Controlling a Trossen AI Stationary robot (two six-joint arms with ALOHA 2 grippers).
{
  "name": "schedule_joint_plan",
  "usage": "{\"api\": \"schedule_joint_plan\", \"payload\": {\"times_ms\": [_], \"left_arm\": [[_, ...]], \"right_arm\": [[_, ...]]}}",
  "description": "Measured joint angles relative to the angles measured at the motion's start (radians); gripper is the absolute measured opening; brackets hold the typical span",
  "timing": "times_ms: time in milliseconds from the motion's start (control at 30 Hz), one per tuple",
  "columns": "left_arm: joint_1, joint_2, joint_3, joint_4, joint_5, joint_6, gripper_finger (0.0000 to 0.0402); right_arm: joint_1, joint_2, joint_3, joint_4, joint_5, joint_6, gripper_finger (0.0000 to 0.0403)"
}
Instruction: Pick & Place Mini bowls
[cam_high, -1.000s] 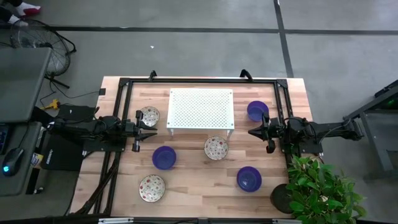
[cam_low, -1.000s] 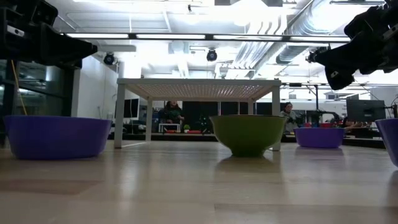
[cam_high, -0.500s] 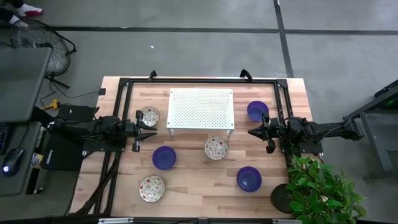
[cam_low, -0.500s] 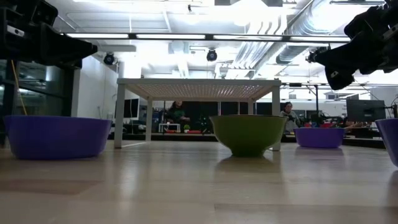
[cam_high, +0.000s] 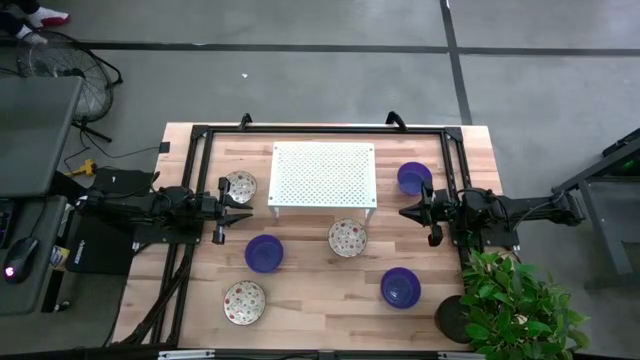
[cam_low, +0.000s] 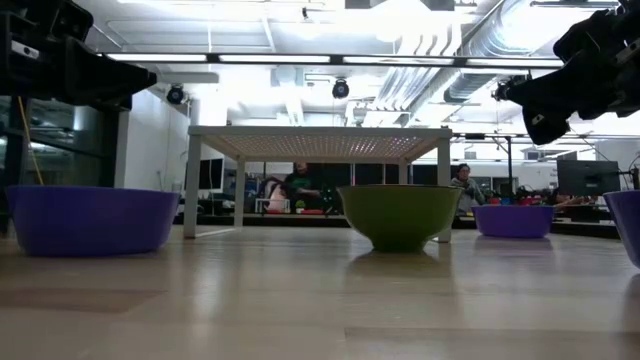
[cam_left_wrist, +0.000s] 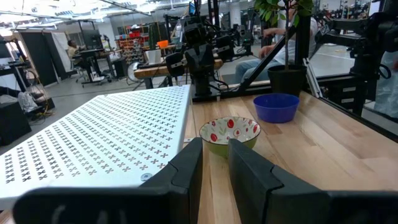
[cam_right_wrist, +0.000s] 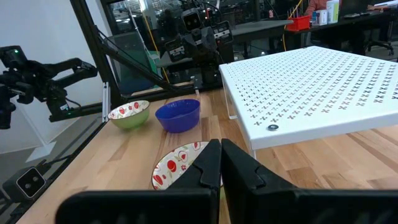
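Where the six mini bowls lie, they ring a white perforated rack (cam_high: 323, 176) that stands at the far middle of the wooden table (cam_high: 320, 290). One blue bowl (cam_high: 414, 178) sits just to the right of the rack, near the far right corner. A second blue bowl (cam_high: 264, 253) sits left of centre, nearer than the rack, and a third blue bowl (cam_high: 400, 287) sits near the right front. One patterned bowl (cam_high: 240, 186) sits just left of the rack. A second patterned bowl (cam_high: 348, 237) sits just in front of the rack's right legs, and a third patterned bowl (cam_high: 245, 302) lies at the near left. All six stand upright and apart from each other.

The left pincer (cam_high: 238, 208) hovers at the left side of the table, between the far left patterned bowl and the left blue bowl, pointing toward the middle. Its fingers (cam_left_wrist: 189, 167) stand slightly apart with a narrow gap and nothing between them. The right pincer (cam_high: 406, 211) hovers at the right side, just nearer than the far right blue bowl, also pointing inward. Its fingers (cam_right_wrist: 208, 163) are pressed together, clenched on nothing.

A potted plant (cam_high: 515, 305) stands at the near right corner. In the low view, people sit at desks in the room behind the table.
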Motion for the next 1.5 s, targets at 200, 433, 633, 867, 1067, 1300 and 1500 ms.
{"api": "schedule_joint_plan", "payload": {"times_ms": [200, 433, 633, 867, 1067, 1300, 1500], "left_arm": [[0.000, 0.000, 0.000, 0.000, 0.000, 0.000, 0.0072], [0.000, 0.000, 0.000, 0.000, 0.000, 0.000, 0.0072], [0.000, 0.000, 0.000, 0.000, 0.000, 0.000, 0.0072], [0.000, 0.000, 0.000, 0.000, 0.000, 0.000, 0.0072], [0.000, 0.000, 0.000, 0.000, 0.000, 0.000, 0.0072], [0.000, 0.000, 0.000, 0.000, 0.000, 0.000, 0.0072], [0.000, 0.000, 0.000, 0.000, 0.000, 0.000, 0.0072]], "right_arm": [[0.000, 0.000, 0.000, 0.000, 0.000, 0.000, 0.0000], [0.000, 0.000, 0.000, 0.000, 0.000, 0.003, 0.0000], [0.000, 0.000, 0.000, 0.001, 0.000, 0.085, 0.0000], [0.000, 0.032, 0.068, -0.125, 0.070, 0.037, 0.0000], [0.000, 0.119, 0.205, -0.367, 0.183, 0.061, 0.0000], [0.000, 0.302, 0.336, -0.464, 0.361, 0.200, 0.0000], [-0.026, 0.476, 0.455, -0.510, 0.373, 0.248, 0.0000]]}}
